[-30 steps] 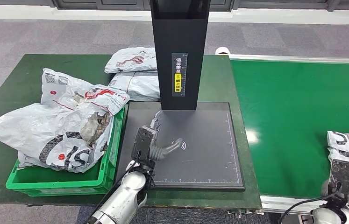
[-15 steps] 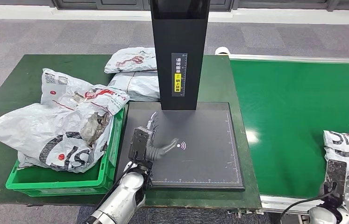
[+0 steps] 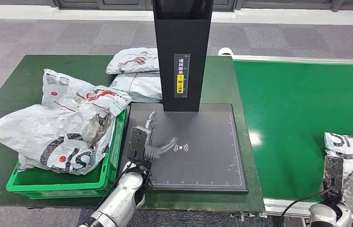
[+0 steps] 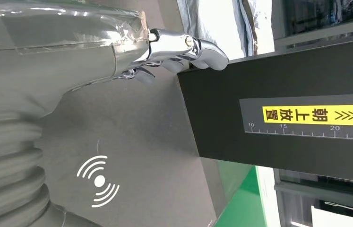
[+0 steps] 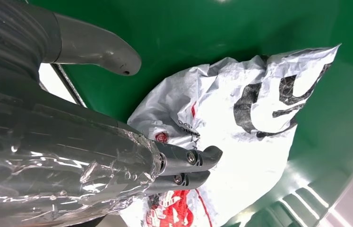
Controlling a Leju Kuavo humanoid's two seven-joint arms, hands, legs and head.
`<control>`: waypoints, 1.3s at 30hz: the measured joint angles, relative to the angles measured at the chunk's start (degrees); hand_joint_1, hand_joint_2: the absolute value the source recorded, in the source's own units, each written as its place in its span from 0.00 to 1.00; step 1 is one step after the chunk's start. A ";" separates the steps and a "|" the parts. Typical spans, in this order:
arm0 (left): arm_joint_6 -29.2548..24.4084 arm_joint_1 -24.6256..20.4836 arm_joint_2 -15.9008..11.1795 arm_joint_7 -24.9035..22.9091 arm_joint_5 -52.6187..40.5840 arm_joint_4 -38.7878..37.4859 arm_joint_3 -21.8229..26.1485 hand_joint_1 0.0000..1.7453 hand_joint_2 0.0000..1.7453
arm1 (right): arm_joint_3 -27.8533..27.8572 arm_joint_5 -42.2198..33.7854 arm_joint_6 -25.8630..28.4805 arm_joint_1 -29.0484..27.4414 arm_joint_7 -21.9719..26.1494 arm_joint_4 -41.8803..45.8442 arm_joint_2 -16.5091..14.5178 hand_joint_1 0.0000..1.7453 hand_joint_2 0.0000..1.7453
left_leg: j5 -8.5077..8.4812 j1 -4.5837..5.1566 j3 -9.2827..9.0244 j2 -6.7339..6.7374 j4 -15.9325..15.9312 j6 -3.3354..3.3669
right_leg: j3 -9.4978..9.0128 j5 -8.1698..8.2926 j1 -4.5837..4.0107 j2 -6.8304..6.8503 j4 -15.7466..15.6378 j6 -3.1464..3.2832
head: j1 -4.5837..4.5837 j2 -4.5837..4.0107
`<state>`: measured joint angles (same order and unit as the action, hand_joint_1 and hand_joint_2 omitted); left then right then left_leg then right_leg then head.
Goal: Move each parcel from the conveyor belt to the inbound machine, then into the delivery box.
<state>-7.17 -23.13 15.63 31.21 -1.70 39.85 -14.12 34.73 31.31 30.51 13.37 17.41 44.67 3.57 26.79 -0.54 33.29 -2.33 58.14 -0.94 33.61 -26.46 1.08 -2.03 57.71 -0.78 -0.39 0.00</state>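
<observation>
The right hand (image 3: 349, 182) is hovering at the near edge of the conveyor belt (image 3: 297, 123), its fingers (image 5: 188, 165) spread apart from the thumb and closing on nothing. The parcel (image 3: 351, 149) is lying flat on the belt just beyond and partly under that hand; in the right wrist view the white bag with black lettering (image 5: 240, 123) is sitting directly below the fingertips, with the thumb off to one side over bare green belt, and whether the fingers are touching the plastic cannot be told.

The left hand (image 3: 148, 142) is resting low over the dark scanning plate of the inbound machine (image 3: 202, 161), fingers loosely apart and gripping nothing. The white signal mark (image 3: 180, 148) is lying just beside its thumb, on the side toward the belt. In the left wrist view the fingertips (image 4: 188, 47) are reaching almost to the foot of the machine's black column (image 3: 182, 52), which is standing just beyond the hand and carrying a yellow label (image 3: 180, 79).

On the outer side of the left hand, the green delivery box (image 3: 61, 182) is holding a heap of crumpled white bags (image 3: 56, 127) that are spilling over its rim. Farther beyond, two more packed bags (image 3: 134, 71) are lying stacked on the green table (image 3: 9, 85) beside the column
</observation>
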 joint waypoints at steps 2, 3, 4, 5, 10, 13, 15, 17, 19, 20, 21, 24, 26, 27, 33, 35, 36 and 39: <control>0.00 -0.04 -0.09 -0.01 0.00 -0.01 0.00 0.00 1.00 | -0.01 0.06 0.01 0.11 -0.04 -0.33 0.08 0.00 1.00 | 0.00 0.00 0.00 0.00 0.00 0.00 | 0.00 0.00 0.00 0.00 0.00 0.00 | 0.00 0.00; 0.00 -0.07 -0.13 -0.02 0.00 -0.02 0.00 0.00 1.00 | -0.02 0.11 0.02 0.18 -0.04 -0.50 0.11 0.00 1.00 | 0.00 0.00 0.00 0.00 0.00 0.00 | 0.00 0.00 0.00 0.00 0.00 0.00 | 0.00 0.00; 0.00 -0.10 -0.16 -0.02 0.00 -0.02 0.00 0.00 1.00 | -0.03 0.16 0.02 0.26 -0.05 -0.65 0.13 0.00 1.00 | 0.00 0.00 0.00 0.00 0.00 0.00 | 0.00 0.00 0.00 0.00 0.00 0.00 | 0.00 0.00; 0.00 -0.11 -0.19 -0.01 0.00 -0.02 0.00 0.00 1.00 | -0.04 0.24 0.03 0.32 -0.06 -0.76 0.14 0.00 1.00 | 0.00 0.00 0.00 0.00 0.00 0.00 | 0.00 0.00 0.00 0.00 0.00 0.00 | 0.00 0.00; -0.39 -0.12 -0.33 0.05 -0.11 0.00 0.09 0.00 1.00 | -0.76 0.50 0.03 0.60 -0.16 -1.39 0.49 0.00 1.00 | 0.00 0.00 0.00 0.01 0.00 0.00 | 0.00 0.00 0.00 0.00 0.00 0.00 | 0.00 0.00; -0.87 -0.12 -0.45 0.09 -0.36 0.00 0.12 0.00 1.00 | -0.95 0.50 0.02 0.74 -0.27 -1.74 0.62 0.00 1.00 | 0.00 0.00 0.00 0.00 0.00 0.00 | 0.00 0.00 0.00 0.01 0.00 0.00 | 0.00 0.00; -0.96 -0.12 -0.54 0.09 -0.42 0.00 0.15 0.00 1.00 | -0.97 0.49 0.01 0.78 -0.35 -1.96 0.63 0.00 1.00 | 0.00 0.00 0.00 0.00 0.00 0.00 | 0.00 0.00 0.00 0.01 0.00 0.00 | 0.00 0.00; -0.96 -0.12 -0.60 0.09 -0.45 0.00 0.23 0.00 1.00 | -0.98 0.48 0.00 0.81 -0.47 -2.14 0.70 0.00 1.00 | 0.00 0.00 0.00 -0.01 0.00 0.00 | 0.00 0.00 0.00 0.01 0.00 0.00 | 0.00 0.00; -0.86 -0.12 -0.63 0.09 -0.45 0.00 0.38 0.00 1.00 | -0.98 0.45 -0.01 0.84 -0.59 -2.27 0.84 0.00 1.00 | 0.00 0.00 0.00 -0.01 0.00 0.00 | 0.00 0.00 0.00 0.01 0.00 0.00 | 0.00 0.00; -0.93 -0.12 -0.65 0.09 -0.49 0.00 0.46 0.00 1.00 | -0.98 0.44 -0.01 0.86 -0.67 -2.32 0.89 0.00 1.00 | 0.00 0.00 0.00 -0.01 0.00 0.00 | 0.00 0.00 0.00 0.01 0.00 0.00 | 0.00 0.00; -1.11 -0.12 -0.67 0.09 -0.56 0.00 0.53 0.00 1.00 | -0.98 0.41 0.00 0.87 -0.75 -2.37 0.96 0.00 1.00 | 0.00 0.00 0.00 -0.01 0.00 0.00 | 0.00 0.00 0.00 0.01 0.00 0.00 | 0.00 0.00; -1.67 -0.12 -0.70 0.08 -0.80 0.00 0.77 0.00 1.00 | -1.00 0.41 -0.04 0.93 -0.94 -2.56 1.07 0.00 1.00 | 0.00 0.00 0.00 -0.01 0.00 0.00 | 0.00 0.00 0.00 0.01 0.00 0.00 | 0.00 0.00; -1.65 -0.11 -0.71 0.01 -0.81 0.01 0.99 0.00 1.00 | -1.04 0.50 -0.04 0.97 -1.06 -2.70 1.13 0.00 1.00 | 0.00 0.00 0.00 -0.01 0.00 0.00 | 0.00 0.00 0.00 0.01 0.00 0.00 | 0.00 0.00; -1.61 -0.11 -0.72 -0.03 -0.81 0.02 1.05 0.00 1.00 | -1.09 0.54 -0.04 0.98 -1.10 -2.76 1.16 0.00 1.00 | 0.00 0.00 0.00 -0.01 0.00 0.00 | 0.00 0.00 0.00 0.01 0.00 0.00 | 0.00 0.00; -1.44 -0.11 -0.72 -0.19 -0.74 0.02 1.31 0.00 1.00 | -1.74 0.70 -0.17 1.02 -1.25 -3.09 1.45 0.00 1.00 | 0.00 0.00 0.00 -0.01 0.00 0.00 | -0.01 0.00 0.00 0.01 0.00 0.00 | 0.00 0.00; -1.36 -0.11 -0.72 -0.24 -0.69 0.02 1.42 0.00 1.00 | -1.93 0.71 -0.24 1.05 -1.28 -3.22 1.51 0.00 1.00 | 0.00 0.00 0.00 -0.02 0.00 0.00 | -0.01 0.00 0.00 0.02 0.00 0.00 | 0.00 0.00; -1.32 -0.11 -0.72 -0.25 -0.68 0.02 1.44 0.00 1.00 | -1.98 0.71 -0.25 1.08 -1.28 -3.26 1.54 0.00 1.00 | 0.00 0.00 0.00 -0.02 0.00 0.00 | -0.01 0.00 0.00 0.02 0.00 0.00 | 0.00 0.00; -1.29 -0.11 -0.74 -0.30 -0.64 0.03 1.45 0.00 1.00 | -2.03 0.85 -0.23 1.25 -1.40 -3.31 1.57 0.00 1.00 | 0.00 0.00 0.00 -0.02 0.00 0.00 | -0.01 0.00 0.00 0.02 0.00 0.00 | 0.00 0.00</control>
<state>-8.46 -23.24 14.89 30.91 -2.35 39.87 -12.67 32.70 32.16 30.27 14.62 16.02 41.36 5.14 26.78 -0.54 33.29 -2.35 58.14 -0.94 33.60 -26.46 1.08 -2.01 57.71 -0.77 -0.39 0.00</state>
